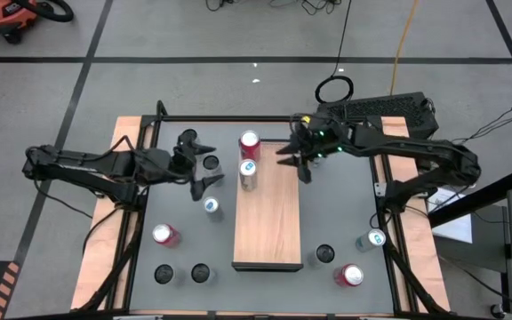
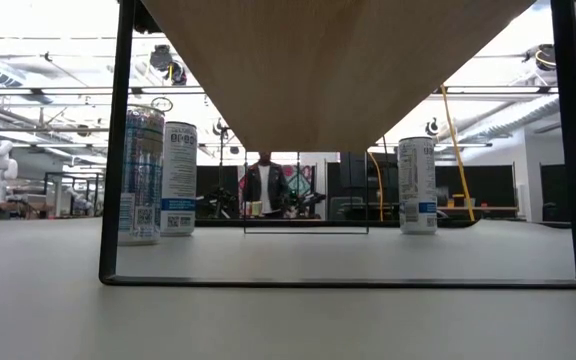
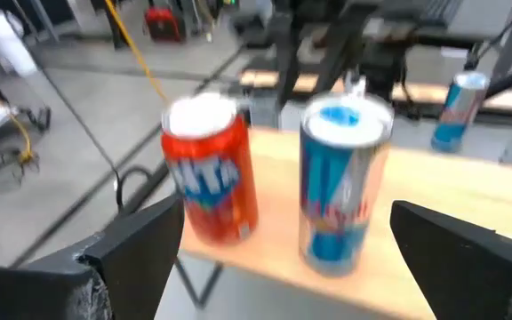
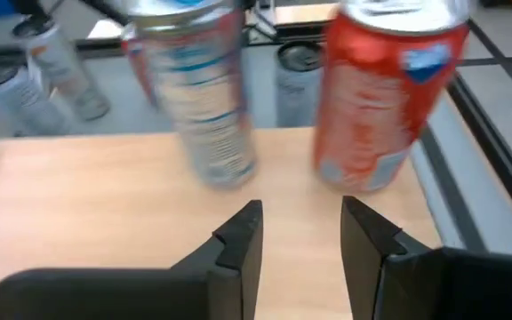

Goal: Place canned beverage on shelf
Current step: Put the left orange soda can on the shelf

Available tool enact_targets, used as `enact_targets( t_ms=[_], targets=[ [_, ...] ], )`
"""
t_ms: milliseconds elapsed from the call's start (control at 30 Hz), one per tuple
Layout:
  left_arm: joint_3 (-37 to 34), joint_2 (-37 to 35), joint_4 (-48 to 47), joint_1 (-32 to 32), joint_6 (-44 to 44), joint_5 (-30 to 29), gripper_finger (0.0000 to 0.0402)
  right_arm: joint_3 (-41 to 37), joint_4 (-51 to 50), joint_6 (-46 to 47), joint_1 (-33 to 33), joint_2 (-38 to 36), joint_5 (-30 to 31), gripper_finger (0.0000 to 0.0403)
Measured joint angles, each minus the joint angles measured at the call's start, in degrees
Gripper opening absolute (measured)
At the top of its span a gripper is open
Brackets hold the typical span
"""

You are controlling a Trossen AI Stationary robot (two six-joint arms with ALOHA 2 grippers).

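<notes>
The shelf (image 1: 268, 218) is a long light-brown board on a dark frame in the middle of the table. A red can (image 1: 249, 142) and a silver-blue can (image 1: 248, 172) stand upright on their bases at its far left end. Both also show in the left wrist view, red (image 3: 212, 173) and blue (image 3: 340, 187). My left gripper (image 1: 204, 165) is open and empty, left of the shelf, facing the two cans. My right gripper (image 1: 297, 160) hangs over the shelf's far right part, mostly closed, its fingers (image 4: 238, 236) short of the cans.
Loose cans stand on the grey table: a dark-topped one (image 1: 210, 163) and a blue-topped one (image 1: 212, 205) by my left gripper, red ones (image 1: 165, 235) (image 1: 349, 275), dark ones (image 1: 201, 273) (image 1: 324, 254), a blue one (image 1: 372, 239). A person (image 2: 265, 185) stands far behind.
</notes>
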Motion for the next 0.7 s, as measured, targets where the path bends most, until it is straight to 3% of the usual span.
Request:
enact_targets(
  t_ms=[167,333,700],
  targets=[
    [0.0,-0.6,-8.8,-3.0,-6.4,-2.7,0.0396,0.0,-6.8,0.1,7.4,-5.0,7.5,0.0089],
    [0.0,-0.6,-15.4,-6.1,-10.2,-2.8,0.0396,0.0,-10.3,1.6,14.3,-7.4,10.1,0.0089],
    [0.0,-0.6,-20.0,-12.7,-19.0,-3.0,0.0396,-3.3,-11.1,5.0,25.8,-7.4,18.1,0.0089]
  ],
)
